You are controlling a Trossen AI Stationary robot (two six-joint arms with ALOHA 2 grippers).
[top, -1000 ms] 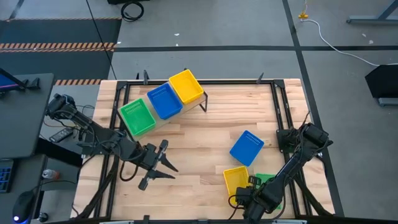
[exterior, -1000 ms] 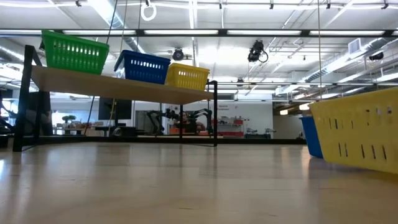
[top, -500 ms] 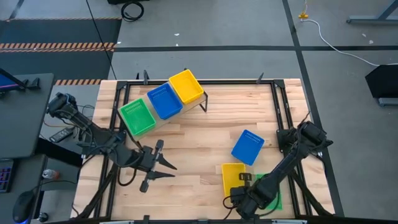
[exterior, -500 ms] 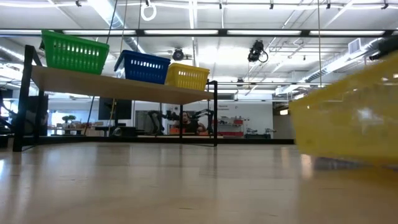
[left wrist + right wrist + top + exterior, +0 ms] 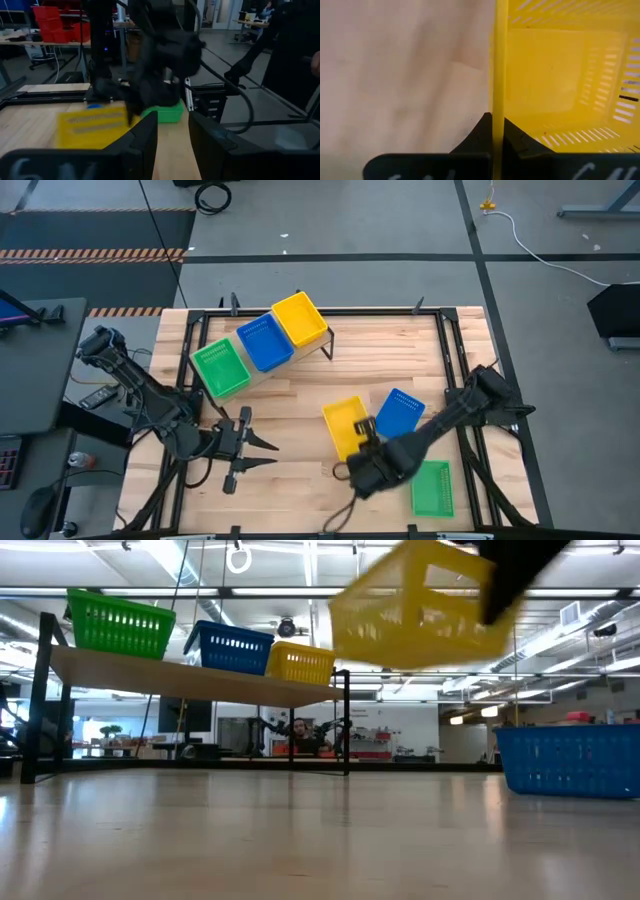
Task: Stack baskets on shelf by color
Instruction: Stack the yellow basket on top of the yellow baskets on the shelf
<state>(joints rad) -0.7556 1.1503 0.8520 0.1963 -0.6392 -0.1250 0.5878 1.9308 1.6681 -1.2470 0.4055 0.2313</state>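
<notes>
On the shelf [image 5: 262, 370] at the far left stand a green basket [image 5: 222, 368], a blue basket [image 5: 265, 340] and a yellow basket [image 5: 299, 318], each on its bottom. My right gripper [image 5: 498, 132] is shut on another yellow basket [image 5: 345, 427], which hangs in the air over the table's middle [image 5: 415, 605]. A blue basket [image 5: 398, 413] and a green basket [image 5: 432, 487] rest on the tabletop at the right. My left gripper [image 5: 245, 450] hovers open at the near left, touching nothing. My right gripper pinches one wall of the yellow basket at its rim [image 5: 497, 100], with one finger [image 5: 482, 131] outside the wall and the other [image 5: 514, 136] inside the basket. It comes at the wall from above. The basket is lifted clear of the table and tilts a little.
A black metal frame [image 5: 455, 355] runs around the slatted tabletop. The blue basket [image 5: 570, 760] sits close beside the lifted one. Open wood lies between the shelf and my grippers. My left wrist view shows my right arm [image 5: 165, 60] above the green basket [image 5: 165, 112].
My right gripper has shut on the yellow basket's wall at the near right, lifted the basket clear of the table, and carried it up and toward the table's left and far side. The green basket it stood beside now lies uncovered. My left gripper has drawn back slightly.
</notes>
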